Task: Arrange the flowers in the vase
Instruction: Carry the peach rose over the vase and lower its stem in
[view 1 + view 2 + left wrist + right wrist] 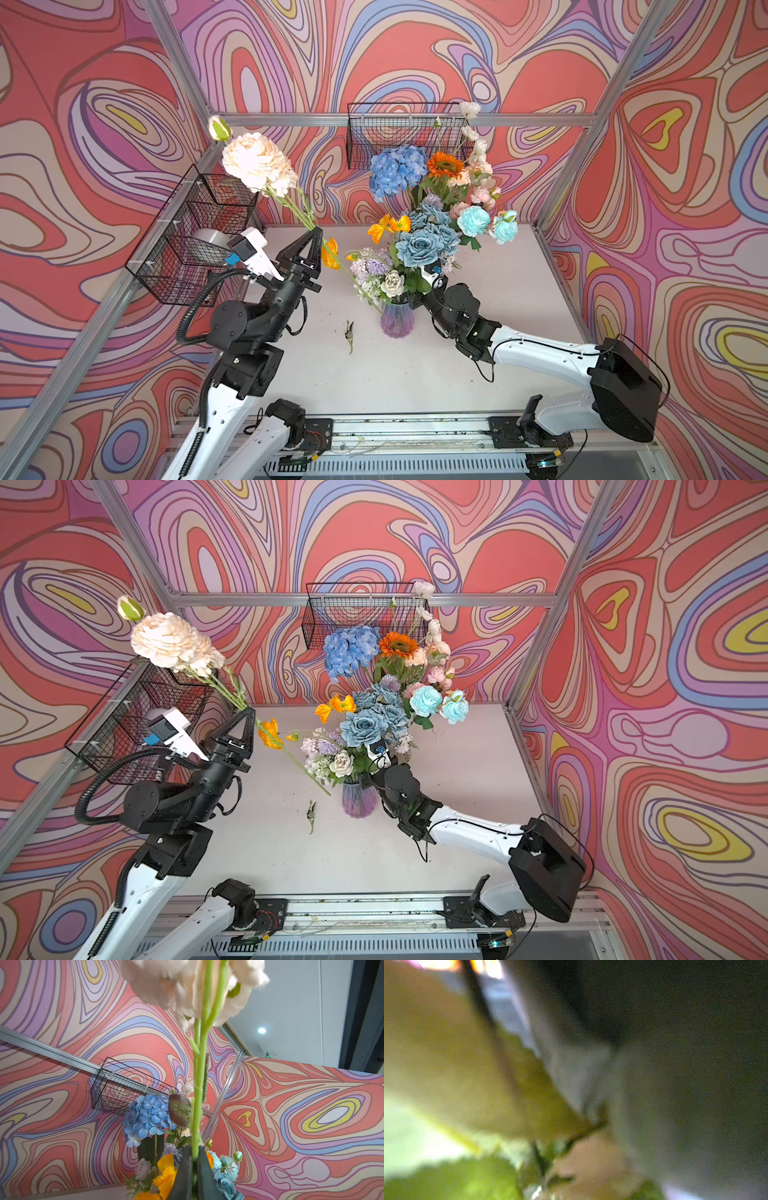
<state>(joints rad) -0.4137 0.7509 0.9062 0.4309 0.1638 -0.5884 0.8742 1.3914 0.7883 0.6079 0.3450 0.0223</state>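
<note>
The left gripper (pixel 314 229) is pinching a peony (pixel 257 164) stem, needing steering into the vase (pixel 397 320); the right gripper, buried in flowers (pixel 422 247), is unreadable.

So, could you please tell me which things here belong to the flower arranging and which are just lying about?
Job: peach peony held by the left gripper, purple vase, flowers in it.
Lying about: side basket, back basket, loose sprig.

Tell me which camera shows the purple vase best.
Both top views: the vase shows clearly, only its mouth hidden by blooms. The left wrist view shows blooms but no vase; the right wrist view, only blurred leaves.
</note>
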